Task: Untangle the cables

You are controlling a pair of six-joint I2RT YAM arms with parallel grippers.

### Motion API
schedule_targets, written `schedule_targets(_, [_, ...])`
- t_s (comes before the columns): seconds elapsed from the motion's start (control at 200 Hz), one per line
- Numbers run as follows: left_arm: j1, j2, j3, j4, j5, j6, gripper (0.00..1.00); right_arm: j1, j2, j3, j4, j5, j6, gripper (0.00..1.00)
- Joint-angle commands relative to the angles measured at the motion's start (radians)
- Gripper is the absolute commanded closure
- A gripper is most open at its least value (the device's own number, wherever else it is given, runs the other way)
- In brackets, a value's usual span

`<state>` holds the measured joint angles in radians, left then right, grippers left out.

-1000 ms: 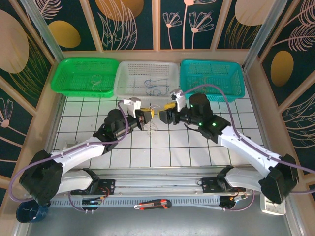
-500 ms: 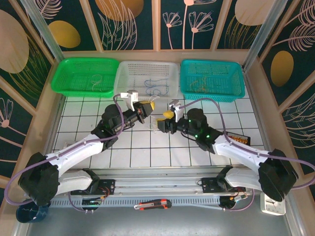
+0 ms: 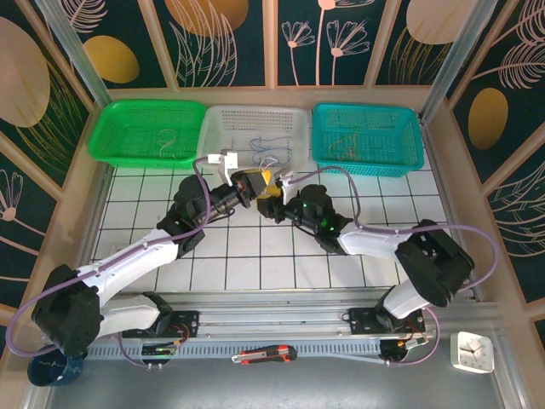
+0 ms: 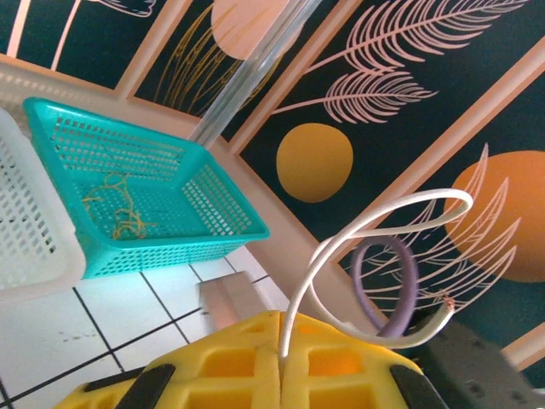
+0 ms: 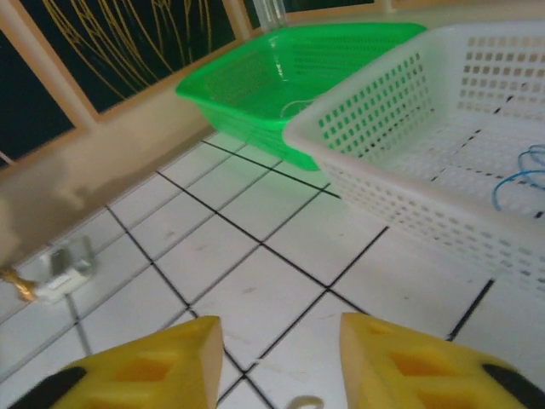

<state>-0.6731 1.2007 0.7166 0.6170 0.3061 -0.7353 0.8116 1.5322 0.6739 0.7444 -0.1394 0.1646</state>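
The left arm reaches from its base at the near left diagonally up to the middle of the tiled table [image 3: 136, 198], its left gripper [image 3: 261, 181] pointing right, just in front of the white basket [image 3: 223, 153]. The right arm is folded back on itself: its forearm runs leftward across the table, so the right gripper [image 3: 272, 204] sits just beside and slightly nearer than the left one, tip to tip.

In the left wrist view the left gripper [image 4: 281, 345] is clamped on a white cable [image 4: 375, 217], its yellow fingers [image 4: 230, 358] pressed together with the cord coming out of the seam. The cable is lifted off the table. It rises from the pinch, arcs over to the right, then curls back under itself into an open loop that ends in a bare tip at the lower right. A lilac hose [image 4: 407, 285] curves behind the loop.

The right gripper [image 5: 279, 336] is partly open, with bare tile between its yellow fingers [image 5: 162, 366] and nothing gripped. A small curl of pale cord [image 5: 302, 400] lies on the tile at the bottom edge.

Three baskets line the far edge. The green basket [image 3: 115, 128] holds white cords [image 3: 167, 141], the white one holds blue cables [image 3: 269, 152], and the teal basket [image 3: 407, 145] holds yellowish cords [image 3: 347, 141]. A box cutter [image 3: 264, 354] lies on the near rail, and a small white clock [image 3: 473, 351] sits at the near right.
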Motion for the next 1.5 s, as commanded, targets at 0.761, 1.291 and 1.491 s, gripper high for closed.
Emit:
schedule_targets(0.761, [0.120, -0.009, 0.562, -0.315, -0.166, 0.086, 1.00, 0.005, 0.201, -0.246, 0.351, 0.055, 0.245, 0.83])
schedule_targets(1.291, [0.316, 0.050, 0.736, -0.361, -0.119, 0.078, 1.00, 0.009, 0.224, -0.302, 0.387, 0.050, 0.276, 0.83])
schedule_targets(1.491, [0.315, 0.049, 0.723, -0.361, -0.048, 0.058, 1.00, 0.012, 0.131, -0.266, 0.306, 0.015, 0.236, 0.64])
